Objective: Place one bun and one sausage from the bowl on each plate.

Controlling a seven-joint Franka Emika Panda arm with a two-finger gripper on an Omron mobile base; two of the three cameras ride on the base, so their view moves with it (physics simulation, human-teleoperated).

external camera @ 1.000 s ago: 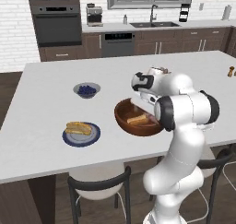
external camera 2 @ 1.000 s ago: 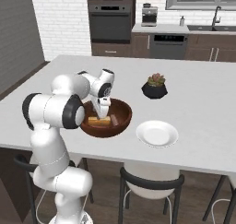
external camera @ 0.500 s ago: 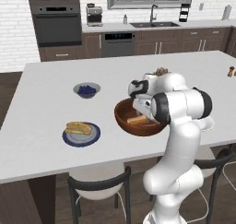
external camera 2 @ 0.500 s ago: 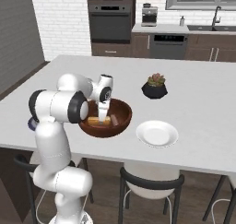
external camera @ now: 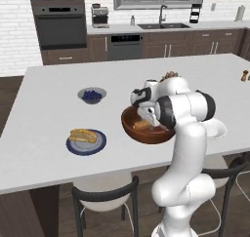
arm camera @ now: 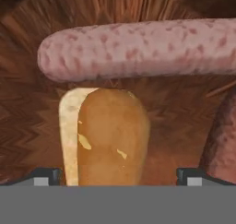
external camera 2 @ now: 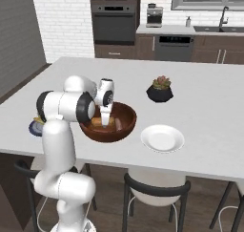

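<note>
Below, bun (arm camera: 108, 138) lengthwise, sausage (arm camera: 138, 49) crosswise

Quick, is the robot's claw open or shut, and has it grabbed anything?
Gripper: open, down in the bowl, fingertips either side of the bun, not closed on it. Holding nothing.

I log, on the white island counter (external camera: 44, 153): a small grey bowl of blueberries (external camera: 92, 95), a black potted succulent (external camera 2: 160, 89), a pepper shaker (external camera: 244, 75); dark stools (external camera 2: 155, 197) tucked below; wall oven (external camera 2: 113, 21) and sink (external camera: 163, 25) behind.
</note>
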